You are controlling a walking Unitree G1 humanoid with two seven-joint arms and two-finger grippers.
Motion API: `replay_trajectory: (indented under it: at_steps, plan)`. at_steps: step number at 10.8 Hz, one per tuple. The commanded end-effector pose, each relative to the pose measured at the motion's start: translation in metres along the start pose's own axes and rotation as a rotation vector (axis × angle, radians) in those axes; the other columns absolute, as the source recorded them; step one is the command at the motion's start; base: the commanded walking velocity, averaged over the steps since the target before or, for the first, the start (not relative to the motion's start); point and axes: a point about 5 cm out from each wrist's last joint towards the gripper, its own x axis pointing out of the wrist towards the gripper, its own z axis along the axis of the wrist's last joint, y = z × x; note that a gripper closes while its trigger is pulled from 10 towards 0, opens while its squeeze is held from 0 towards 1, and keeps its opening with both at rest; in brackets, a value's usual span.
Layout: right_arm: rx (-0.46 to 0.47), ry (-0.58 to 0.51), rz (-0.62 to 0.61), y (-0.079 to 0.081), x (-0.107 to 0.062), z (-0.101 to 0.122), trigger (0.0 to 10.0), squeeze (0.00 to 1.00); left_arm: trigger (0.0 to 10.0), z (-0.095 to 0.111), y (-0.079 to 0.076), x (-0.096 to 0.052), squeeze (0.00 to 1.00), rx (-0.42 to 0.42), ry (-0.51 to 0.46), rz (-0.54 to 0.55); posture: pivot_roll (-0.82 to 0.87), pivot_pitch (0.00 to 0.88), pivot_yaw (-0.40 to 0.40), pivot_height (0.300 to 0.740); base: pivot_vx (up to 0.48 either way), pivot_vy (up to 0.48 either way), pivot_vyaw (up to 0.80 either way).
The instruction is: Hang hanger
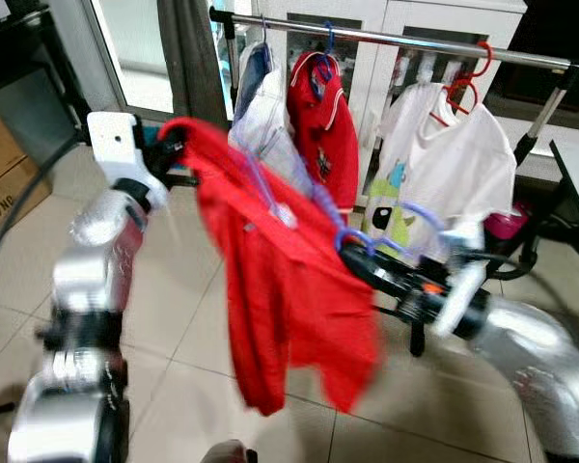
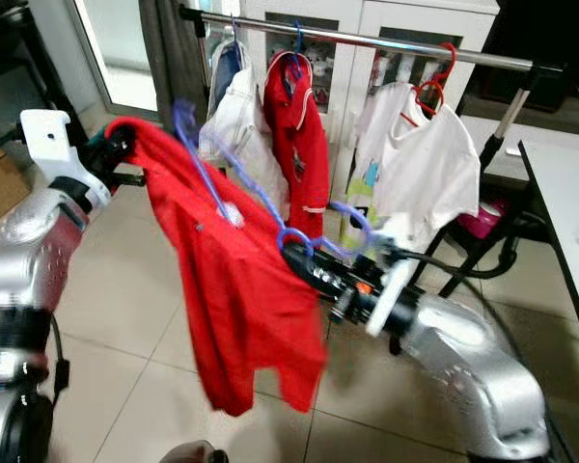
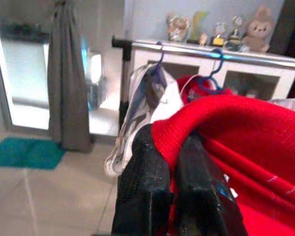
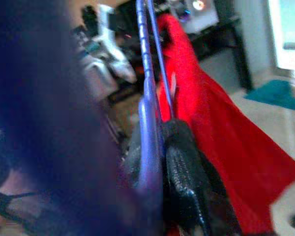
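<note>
Both grippers carry it: left gripper (image 3: 169, 196) fingers pinch the red shirt (image 1: 289, 289), right gripper (image 2: 304, 258) fingers clamp the purple hanger (image 2: 232, 183); next, hook onto the rail (image 1: 405, 40)

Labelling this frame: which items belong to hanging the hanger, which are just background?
In play:
left claw, shut on red shirt
right claw, shut on purple hanger
clothes rail

Background:
hung white T-shirt
hung red garment
cardboard box
grey curtain
</note>
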Motion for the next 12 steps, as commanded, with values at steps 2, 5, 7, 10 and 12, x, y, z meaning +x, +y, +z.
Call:
replay_trajectory:
  at_steps: [2, 5, 7, 10, 12]
  plan:
    - [0.009, 0.02, -0.081, -0.007, -0.008, -0.002, 0.0, 0.0, 0.0, 0.025, 0.026, 0.007, 0.0, 0.033, -0.044, 0.094, 0.09, 0.0, 0.024, 0.74, 0.0, 0.0, 0.0]
    - [0.069, -0.1, -0.473, -0.036, 0.027, 0.004, 0.0, 0.0, 0.0, -0.021, -0.082, -0.017, 0.0, 0.03, 0.065, -0.504, 0.08, 0.0, 0.035, 0.74, 0.0, 0.0, 0.0]
    - [0.11, -0.161, -0.795, -0.07, 0.021, 0.006, 0.0, 0.0, 0.0, -0.041, -0.105, -0.061, 0.0, 0.072, 0.156, -0.663, 0.1, 0.0, -0.001, 0.74, 0.0, 0.0, 0.0]
    - [0.016, 0.071, -0.771, -0.061, 0.017, -0.025, 10.0, 0.0, 6.4, -0.049, -0.073, -0.071, 0.0, 0.058, 0.173, -0.285, 0.12, 0.0, -0.037, 0.74, 0.0, 0.0, 0.0]
    - [0.031, 0.087, -0.821, -0.048, 0.003, -0.039, 10.0, 0.0, 10.0, -0.055, -0.065, -0.083, 0.0, 0.029, 0.175, -0.135, 0.12, 0.004, -0.056, 0.74, 0.0, 0.0, -0.8]
